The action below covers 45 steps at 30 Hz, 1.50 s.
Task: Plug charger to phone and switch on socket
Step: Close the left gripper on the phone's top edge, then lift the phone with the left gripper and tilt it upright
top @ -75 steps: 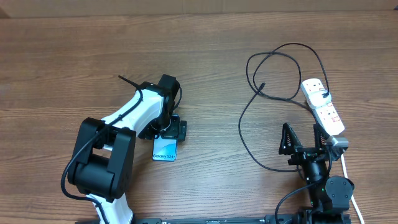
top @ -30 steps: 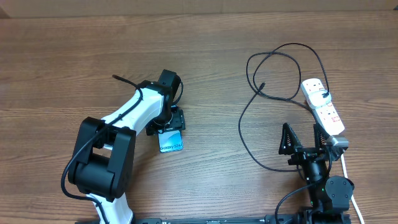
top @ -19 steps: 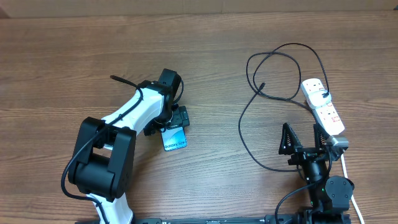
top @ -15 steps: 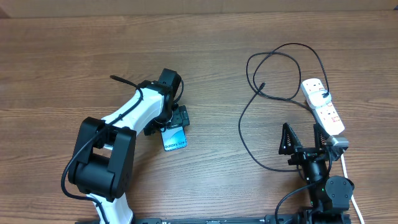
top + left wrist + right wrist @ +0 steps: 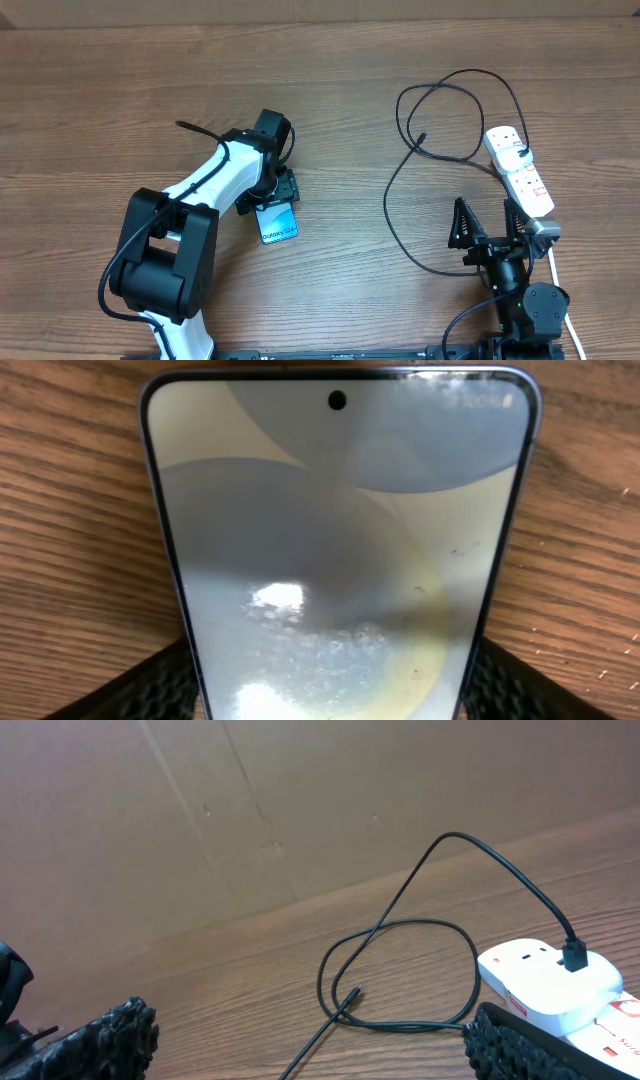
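The phone [image 5: 278, 222] lies flat on the wooden table with its light screen up, and it fills the left wrist view [image 5: 340, 540]. My left gripper [image 5: 270, 200] is shut on the phone's lower end, a black pad [image 5: 150, 680] pressed against each long edge. The charger [image 5: 392, 215] sprawls in loose black loops at the right. Its free connector tip [image 5: 420, 138] rests on the wood, also in the right wrist view [image 5: 352, 992]. Its adapter [image 5: 574, 955] sits in the end outlet of the socket [image 5: 520, 170]. My right gripper [image 5: 488, 225] stands open near the front edge, holding nothing.
The socket's white cord [image 5: 558, 290] runs down past the right arm's base. A brown cardboard wall [image 5: 300, 810] stands behind the table's far edge. Bare wood [image 5: 340, 200] separates the phone from the cable loops.
The phone has slid up and to the right and turned slightly. The left jaws spread wider around it half a second ago and have closed back onto its edges. The right arm has not moved.
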### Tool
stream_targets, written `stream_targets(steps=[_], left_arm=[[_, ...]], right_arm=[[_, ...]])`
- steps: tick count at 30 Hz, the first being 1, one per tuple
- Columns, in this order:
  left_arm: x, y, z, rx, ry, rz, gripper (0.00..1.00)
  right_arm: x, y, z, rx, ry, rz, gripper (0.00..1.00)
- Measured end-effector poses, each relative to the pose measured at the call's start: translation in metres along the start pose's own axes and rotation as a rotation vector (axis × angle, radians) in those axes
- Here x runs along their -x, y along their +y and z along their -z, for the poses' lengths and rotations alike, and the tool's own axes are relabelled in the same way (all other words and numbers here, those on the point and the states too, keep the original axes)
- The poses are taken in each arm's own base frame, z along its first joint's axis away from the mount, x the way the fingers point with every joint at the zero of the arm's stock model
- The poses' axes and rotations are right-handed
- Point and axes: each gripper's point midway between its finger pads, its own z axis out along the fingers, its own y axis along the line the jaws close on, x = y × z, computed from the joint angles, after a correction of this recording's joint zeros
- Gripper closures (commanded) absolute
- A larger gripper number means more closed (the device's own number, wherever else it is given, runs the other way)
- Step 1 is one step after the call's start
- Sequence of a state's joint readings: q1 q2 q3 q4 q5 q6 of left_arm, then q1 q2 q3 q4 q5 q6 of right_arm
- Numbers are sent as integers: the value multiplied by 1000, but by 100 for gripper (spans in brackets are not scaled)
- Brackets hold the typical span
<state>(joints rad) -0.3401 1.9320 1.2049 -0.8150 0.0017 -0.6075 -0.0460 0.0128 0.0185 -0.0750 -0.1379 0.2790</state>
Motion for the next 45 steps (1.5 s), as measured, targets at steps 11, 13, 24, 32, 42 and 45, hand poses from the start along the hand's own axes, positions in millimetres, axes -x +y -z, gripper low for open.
stream_targets(steps=[11,13,24,32,42,45], left_arm=[[0,0,1,-4,7,2,40],[-1,0,2,-8,15,6,42],[-19,5,4,-29,167,33,45],[-20,-21,13,-195,234,-22,46],[-32,-50,28,-405,313,-103,46],[-33,-59,35,-487,333,-116,46]], right_arm=[[0,0,0,0,0,0,0],[0,0,0,0,0,0,0],[0,0,0,0,0,0,0],[0,0,0,0,0,0,0],[0,0,0,0,0,0,0],[0,0,0,0,0,-1,0]])
